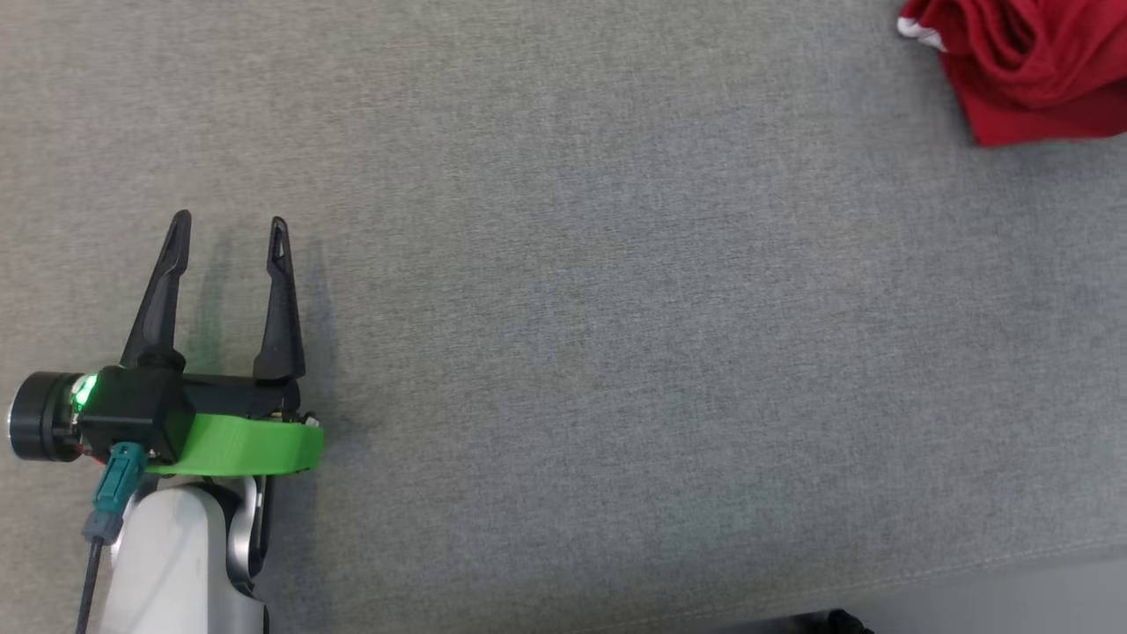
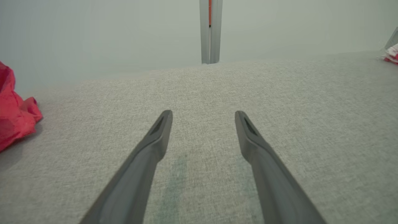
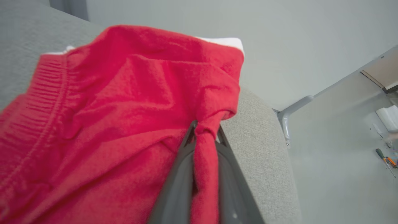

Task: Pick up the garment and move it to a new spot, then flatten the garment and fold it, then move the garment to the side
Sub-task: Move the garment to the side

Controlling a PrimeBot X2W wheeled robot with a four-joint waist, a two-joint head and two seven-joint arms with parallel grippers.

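Grey woven upholstery surface (image 1: 616,352): flat, fine weave, rounded edge. Red knit garment (image 1: 1030,70) bunched at far right of surface near that edge; ribbed hem, white trim. Left gripper (image 1: 231,219) at near left, low over bare cloth, fingers pointing forward, spread wide, holding nothing. Right gripper (image 3: 206,128) pinched tight on twisted fold of garment.

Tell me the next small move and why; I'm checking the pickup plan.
Probably move the right gripper on to the right, then open it: it is shut on a fold of the red garment, bunched near the edge of the grey surface; the open left gripper sits apart.
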